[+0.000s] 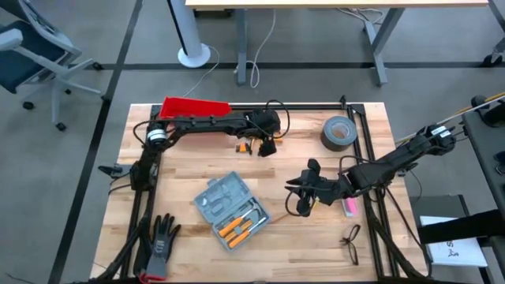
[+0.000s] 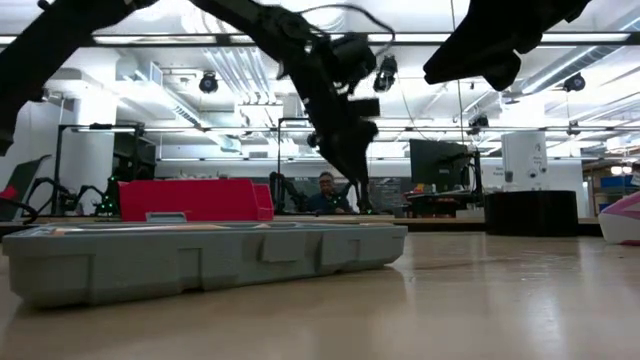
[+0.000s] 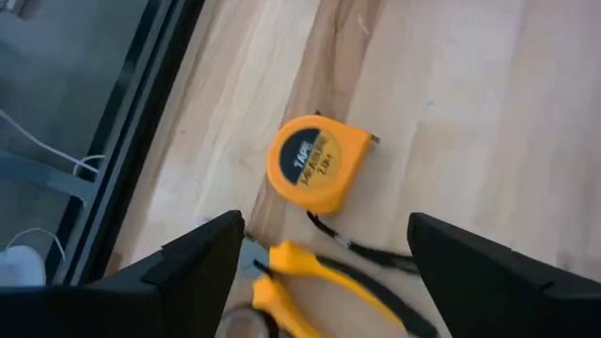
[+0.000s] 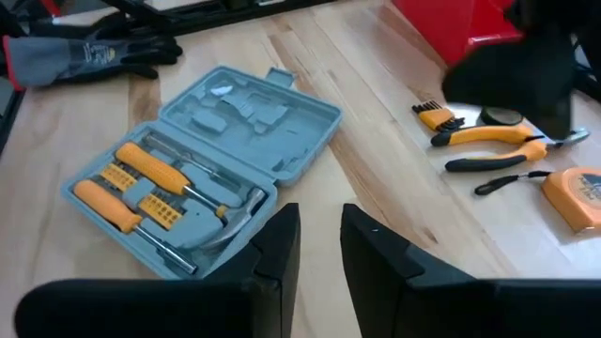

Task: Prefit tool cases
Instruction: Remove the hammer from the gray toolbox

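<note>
The grey-blue tool case lies open and flat on the table's near middle. Its moulded tray holds an orange-handled screwdriver and a hammer. My left gripper hangs open above the table's far middle. Below it lie an orange tape measure and orange-handled pliers, and it touches neither. My right gripper hovers right of the case, pointing toward it. Its fingers stand a narrow gap apart with nothing between them.
A red bin stands at the far left, and a roll of grey tape at the far right. Black gloves lie near the front left corner, glasses at the front right, and a pink object under my right arm.
</note>
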`<state>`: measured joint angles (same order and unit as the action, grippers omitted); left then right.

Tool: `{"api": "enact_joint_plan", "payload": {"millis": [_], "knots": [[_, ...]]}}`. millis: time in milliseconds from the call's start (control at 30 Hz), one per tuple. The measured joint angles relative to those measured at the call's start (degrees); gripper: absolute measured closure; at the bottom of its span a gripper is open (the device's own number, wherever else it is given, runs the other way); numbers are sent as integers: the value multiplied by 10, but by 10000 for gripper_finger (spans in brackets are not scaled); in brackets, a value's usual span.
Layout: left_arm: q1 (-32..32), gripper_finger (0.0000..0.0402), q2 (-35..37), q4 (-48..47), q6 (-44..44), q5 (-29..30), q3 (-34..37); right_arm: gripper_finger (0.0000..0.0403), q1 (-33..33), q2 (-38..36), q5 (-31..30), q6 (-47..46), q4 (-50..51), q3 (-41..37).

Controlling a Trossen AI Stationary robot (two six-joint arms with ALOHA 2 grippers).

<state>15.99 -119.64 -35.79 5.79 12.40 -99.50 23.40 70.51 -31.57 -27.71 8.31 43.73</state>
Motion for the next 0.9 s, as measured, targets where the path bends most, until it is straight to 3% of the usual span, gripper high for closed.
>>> {"api": "enact_joint_plan", "payload": {"millis": [267, 467, 700, 900], "knots": [[-32, 89, 72, -115, 2, -49, 4, 346, 13, -6, 0, 3, 2, 0], [-79, 90, 132, -147, 6, -57, 26, 333, 23, -6, 0, 6, 3, 0], [-133, 94, 221, -149, -18, -61, 107, 337, 26, 17, 28, 3, -8, 0], [-165, 94, 308, -119, -100, -63, 222, 335, 23, 67, 67, -1, -42, 0]]}}
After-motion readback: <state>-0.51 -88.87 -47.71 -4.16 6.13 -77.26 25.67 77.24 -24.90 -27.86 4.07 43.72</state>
